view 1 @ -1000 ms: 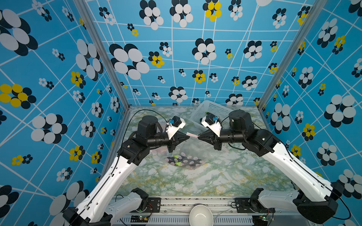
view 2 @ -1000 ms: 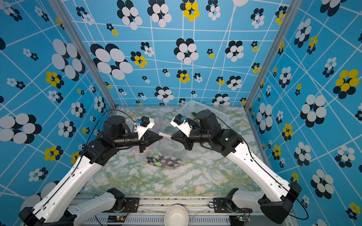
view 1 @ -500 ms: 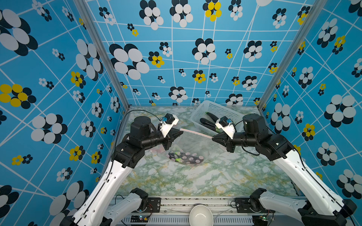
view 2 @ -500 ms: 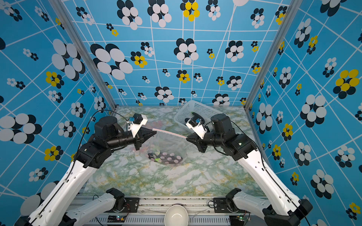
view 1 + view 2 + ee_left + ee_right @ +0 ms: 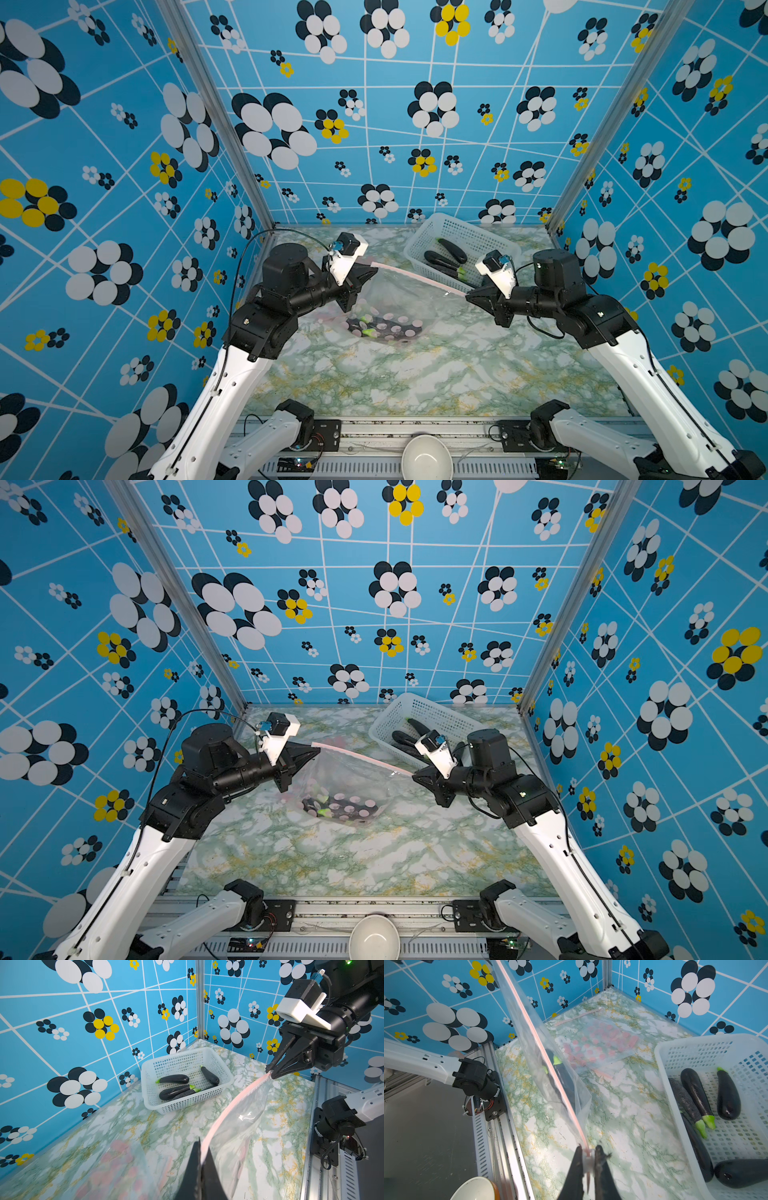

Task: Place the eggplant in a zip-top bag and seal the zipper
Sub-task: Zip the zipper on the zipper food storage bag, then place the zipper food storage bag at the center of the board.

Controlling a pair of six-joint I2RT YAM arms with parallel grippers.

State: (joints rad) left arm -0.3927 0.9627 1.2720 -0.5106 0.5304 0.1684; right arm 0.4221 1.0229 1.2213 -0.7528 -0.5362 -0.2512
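Note:
A clear zip-top bag [image 5: 399, 299] hangs above the marble table, its pink zipper [image 5: 415, 276] pulled taut between my two grippers. My left gripper [image 5: 374, 266] is shut on one end of the zipper [image 5: 234, 1105] and shows in its wrist view [image 5: 200, 1147]. My right gripper [image 5: 467, 294] is shut on the other end [image 5: 588, 1151]. A dark eggplant [image 5: 365, 332] with a green stem lies in the bottom of the bag, which hangs clear of the table. It also shows through the plastic in the right wrist view [image 5: 564, 1078]. The zipper line looks closed along its length.
A white mesh basket [image 5: 469, 232] with several more eggplants stands at the back right, just behind my right gripper. Another dotted bag [image 5: 596, 1043] lies flat on the table towards the back left. A white bowl [image 5: 426, 457] sits at the front rail.
Both grippers have moved apart, the left going left with its end of the zipper and the right sliding right along it. The zipper is now stretched out between them.

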